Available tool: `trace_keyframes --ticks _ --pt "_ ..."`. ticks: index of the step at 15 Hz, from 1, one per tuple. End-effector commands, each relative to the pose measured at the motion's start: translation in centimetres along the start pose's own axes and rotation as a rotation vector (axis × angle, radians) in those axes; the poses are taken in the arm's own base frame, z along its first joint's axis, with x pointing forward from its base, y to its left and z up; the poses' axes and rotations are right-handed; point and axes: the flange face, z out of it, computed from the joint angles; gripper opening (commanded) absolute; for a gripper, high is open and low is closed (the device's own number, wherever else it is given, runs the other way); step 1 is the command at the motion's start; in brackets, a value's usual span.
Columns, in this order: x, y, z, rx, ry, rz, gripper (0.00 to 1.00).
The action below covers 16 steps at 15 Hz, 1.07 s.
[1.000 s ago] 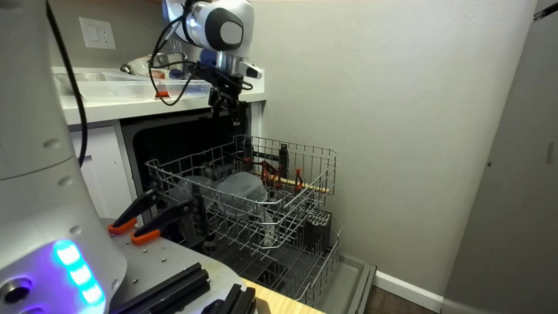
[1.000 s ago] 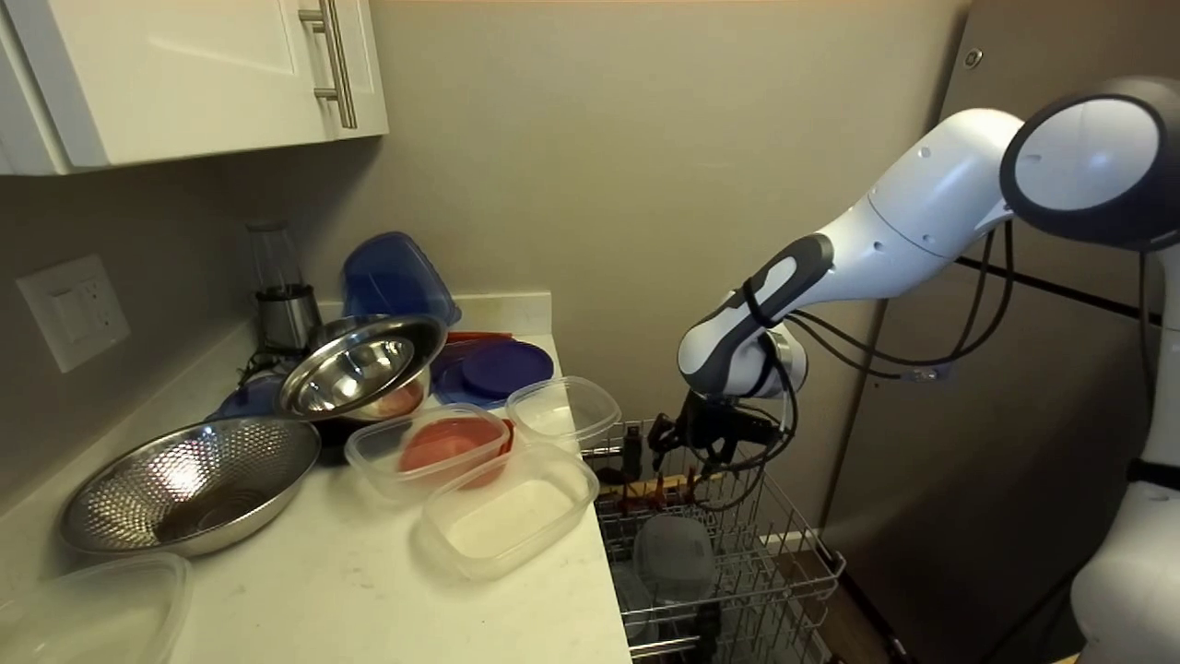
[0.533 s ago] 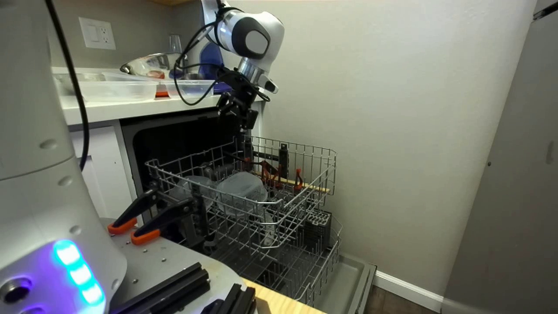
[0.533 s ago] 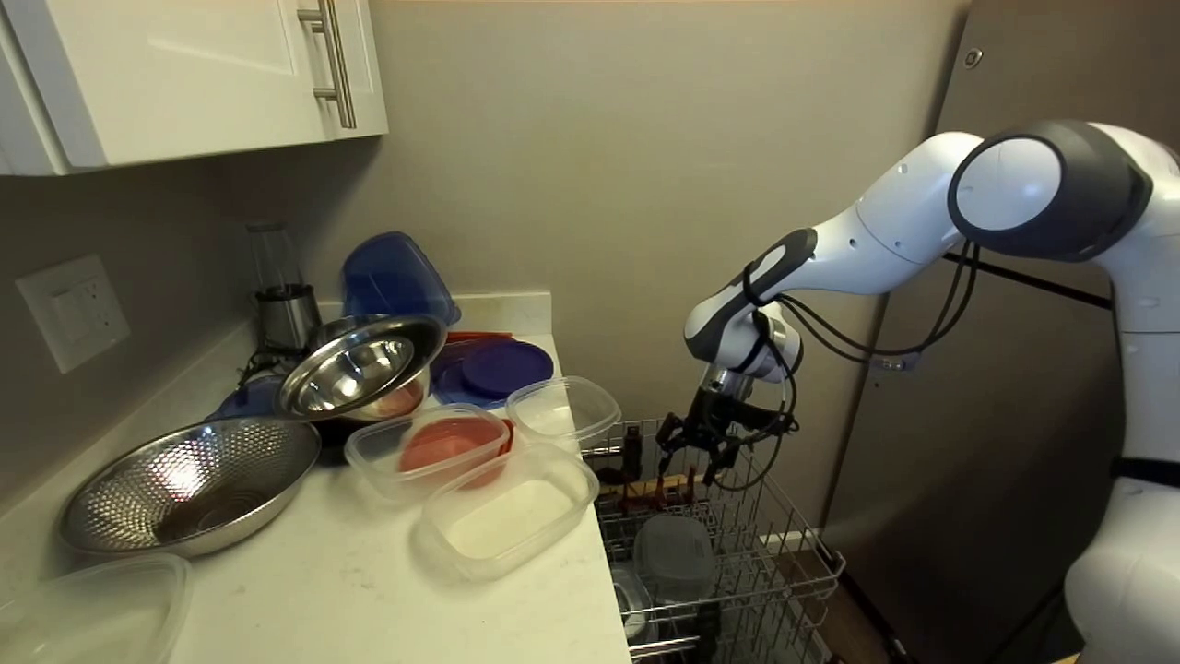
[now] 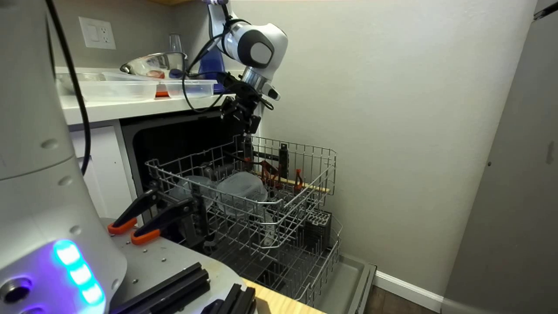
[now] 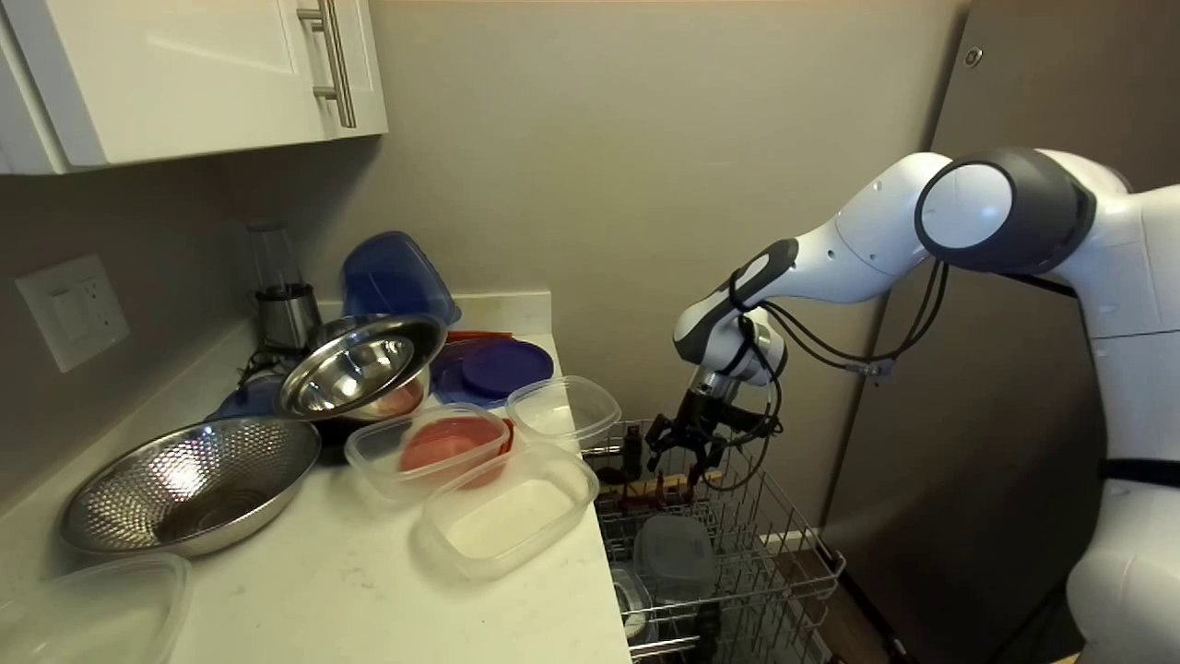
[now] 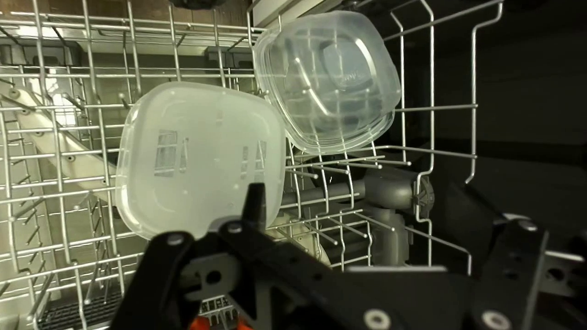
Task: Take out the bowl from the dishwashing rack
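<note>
The bowl [image 7: 202, 156] is a milky, translucent, rounded container lying in the upper dishwashing rack. It also shows in both exterior views [image 5: 242, 192] [image 6: 674, 558]. The dishwashing rack [image 5: 273, 203] of thin grey wire is pulled out of the dishwasher; its wires and tines show in the wrist view [image 7: 432, 82]. My gripper [image 5: 239, 121] is open and empty, tilted, above the back part of the rack in both exterior views [image 6: 680, 458]. In the wrist view my gripper's fingers [image 7: 362, 197] are spread; one fingertip overlaps the bowl's lower edge, apart from it in height.
A clearer container [image 7: 330, 82] lies beside the bowl in the rack. Orange-tipped clamps [image 5: 298, 179] and a wooden stick [image 5: 316, 188] lie behind it. The counter [image 6: 304, 590] holds a colander [image 6: 194, 484], metal bowls and plastic containers [image 6: 512, 512]. A wall stands behind.
The arm has swung and lowered. In an exterior view the gripper has moved right and slightly down toward the rack, and has tilted. The bowl and rack have not moved.
</note>
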Motion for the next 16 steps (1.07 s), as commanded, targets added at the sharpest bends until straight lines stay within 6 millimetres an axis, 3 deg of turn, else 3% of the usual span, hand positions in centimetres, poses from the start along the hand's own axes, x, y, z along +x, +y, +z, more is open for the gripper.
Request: trace_keyframes --ticks 1,7,11,16 --pt "0.0 0.0 0.0 -0.001 0.000 0.001 1.00" --pt "0.1 0.2 -0.1 -0.002 0.001 0.003 1.00" --pt "2.8 0.4 5.3 0.089 -0.116 -0.078 1.00" --pt "4.5 1.3 11.4 0.163 -0.353 -0.129 1.00"
